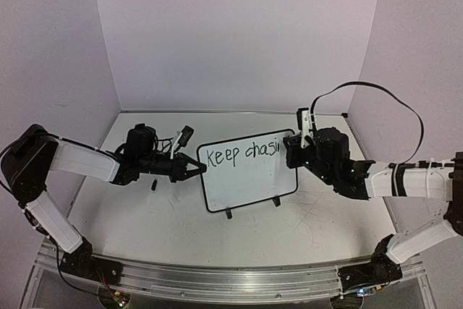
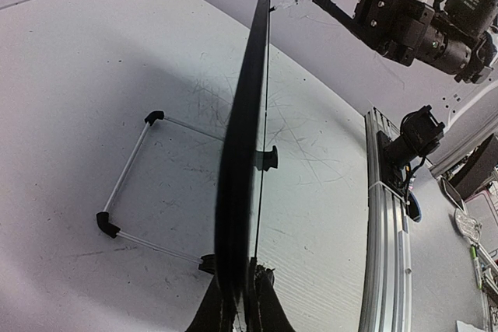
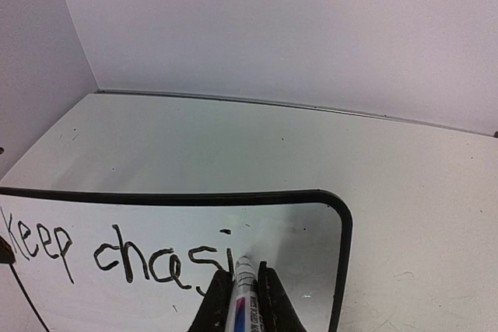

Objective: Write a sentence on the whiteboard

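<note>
Tightly, right pincer clamps marker, tip on whiteboard.

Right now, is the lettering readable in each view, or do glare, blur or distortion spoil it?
Top external: lettering sharp, no glare, its end hidden behind the right end effector. Left wrist: board edge-on, a dark soft band, no lettering shown. Right wrist: lettering crisp, marker up close soft.
</note>
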